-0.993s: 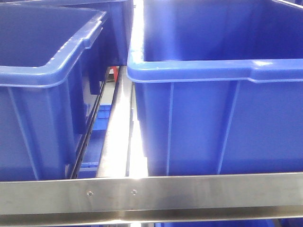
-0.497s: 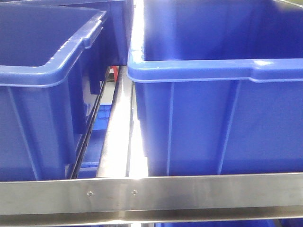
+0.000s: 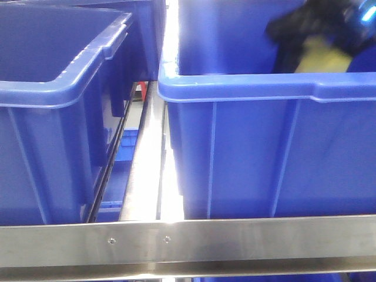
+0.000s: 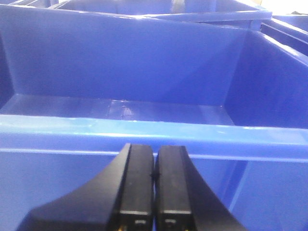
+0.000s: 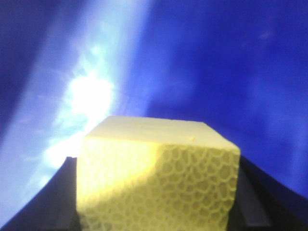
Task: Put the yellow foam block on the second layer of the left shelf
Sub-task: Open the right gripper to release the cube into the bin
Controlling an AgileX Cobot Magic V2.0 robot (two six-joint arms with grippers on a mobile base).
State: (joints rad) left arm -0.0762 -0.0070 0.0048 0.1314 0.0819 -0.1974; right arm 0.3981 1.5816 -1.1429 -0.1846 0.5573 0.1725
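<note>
Since half a second ago our right claw (image 3: 320, 41) has swung into the front view inside the right blue bin (image 3: 264, 147), blurred, gripping the yellow foam block (image 3: 323, 59). Only our right wrist view shows the block's (image 5: 159, 178) porous, cell-patterned face and sharp edges, clamped between dark fingers. Our left claw (image 4: 154, 173) sits closed, empty, before the smooth, glossy left blue bin (image 4: 144, 130)

Bright overhead light, strong glare down the steel shelf rail (image 3: 147, 176), right claw (image 3: 317, 32) motion-blurred far right, white hotspot on blue bin wall (image 5: 89, 96), soft focus.
</note>
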